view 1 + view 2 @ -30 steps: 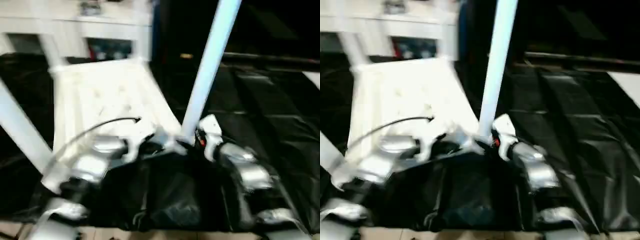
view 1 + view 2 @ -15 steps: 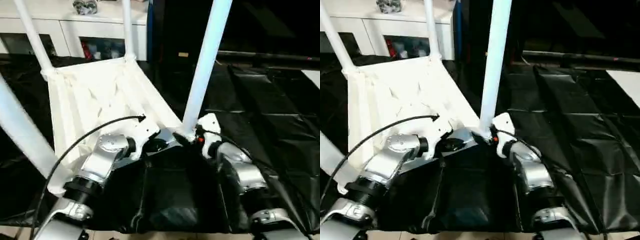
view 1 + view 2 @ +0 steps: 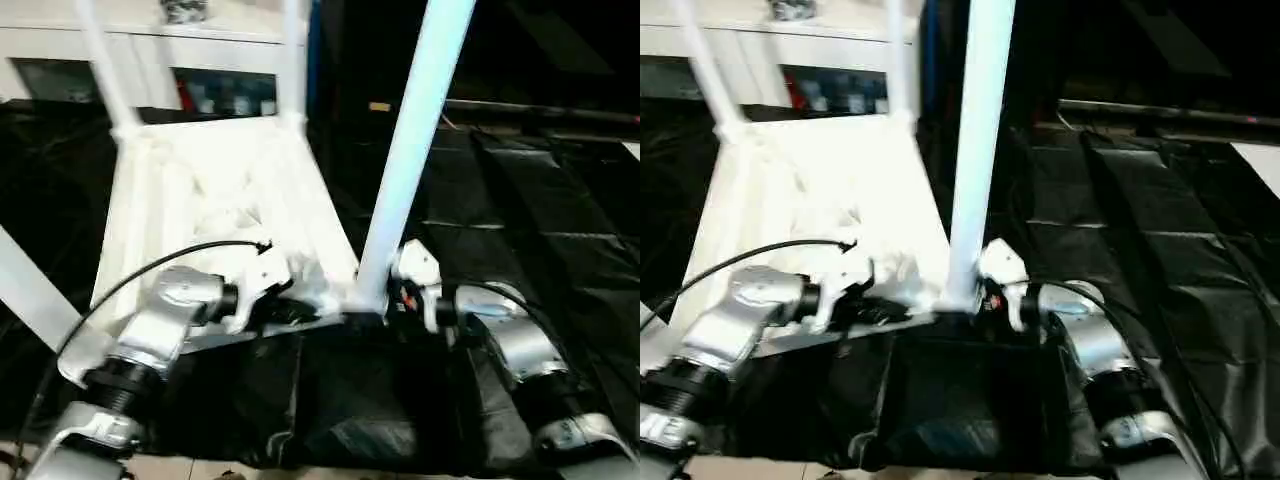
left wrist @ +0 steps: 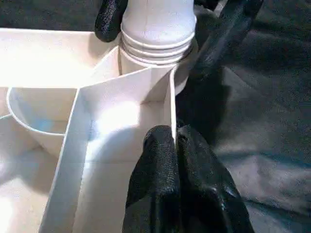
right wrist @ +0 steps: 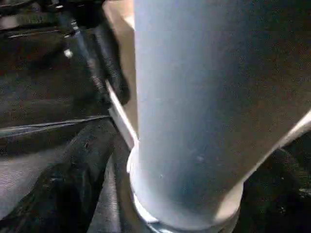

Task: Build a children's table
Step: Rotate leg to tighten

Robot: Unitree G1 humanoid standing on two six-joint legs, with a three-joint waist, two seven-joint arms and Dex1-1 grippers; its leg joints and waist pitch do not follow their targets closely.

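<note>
Left gripper (image 4: 176,145) is pinched shut on a rib of the upturned tabletop (image 3: 215,195); right gripper (image 4: 170,22) is spread around the near leg (image 3: 410,150).

Since a second ago, the right jaws are widened; the leg is judged seated in its corner socket (image 4: 155,60).

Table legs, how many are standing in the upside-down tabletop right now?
4. Two at the far corners, far left leg and far right leg; near right leg beside the right gripper; near left leg at the picture's left edge.
</note>
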